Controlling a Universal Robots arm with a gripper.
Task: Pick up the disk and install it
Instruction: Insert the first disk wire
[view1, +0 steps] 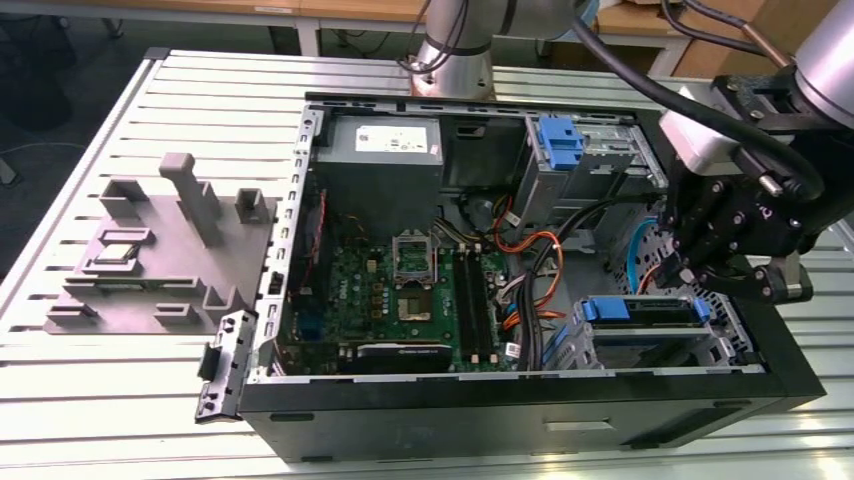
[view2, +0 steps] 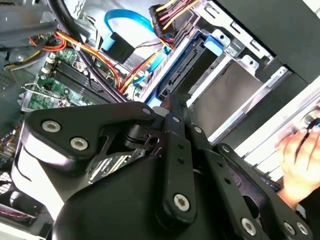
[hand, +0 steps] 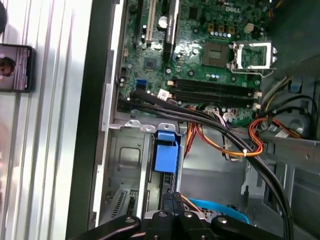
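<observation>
At about four o'clock in the open computer case (view1: 534, 398), the gripper (view1: 714, 278) hangs with jaws together and empty just above the disk (view1: 641, 310), blue-framed in its drive bay, a pose seemingly suited to pressing it home.

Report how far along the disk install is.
Looks done: the blue-framed disk sits in the drive bay on the exterior view's right side of the open case. In hand: the end effector hangs close over the disk's blue edge. Left: it cannot be told whether the disk is fully seated, and the end effector has not yet drawn clear of the bay.
</observation>
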